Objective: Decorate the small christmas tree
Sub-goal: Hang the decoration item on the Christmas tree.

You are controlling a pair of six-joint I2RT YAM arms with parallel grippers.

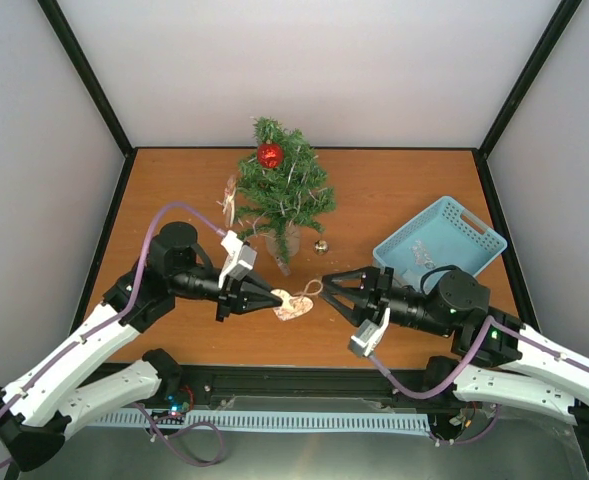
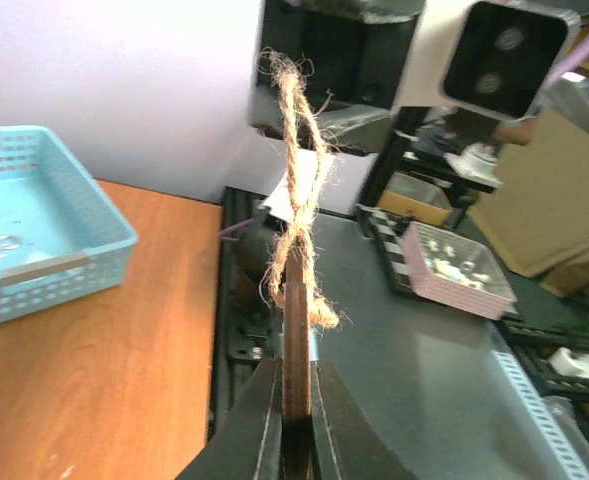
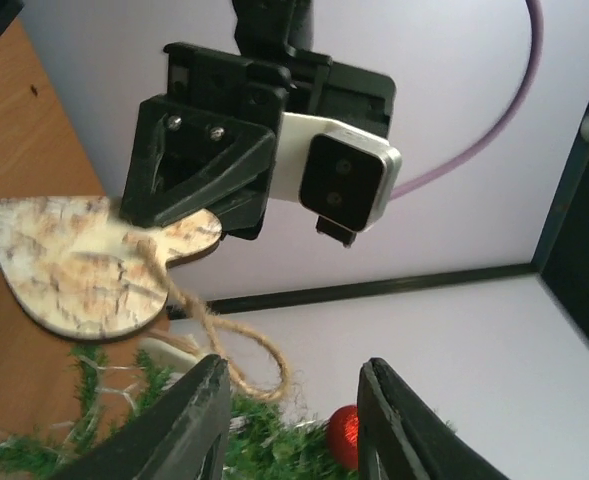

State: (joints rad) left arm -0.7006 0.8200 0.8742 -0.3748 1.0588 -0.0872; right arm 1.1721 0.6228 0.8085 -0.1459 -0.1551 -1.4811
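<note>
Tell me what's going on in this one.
The left gripper is shut on a wooden heart ornament, held in front of the small christmas tree. The right gripper is open at the heart's twine loop, not closed on it. A red bauble already hangs on the tree.

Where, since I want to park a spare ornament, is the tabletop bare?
Bare table lies back left of the small christmas tree, and between the tree and the blue basket at the back. Crowded: front centre, where left gripper, heart ornament and right gripper meet; a bell sits by the tree's base.
</note>
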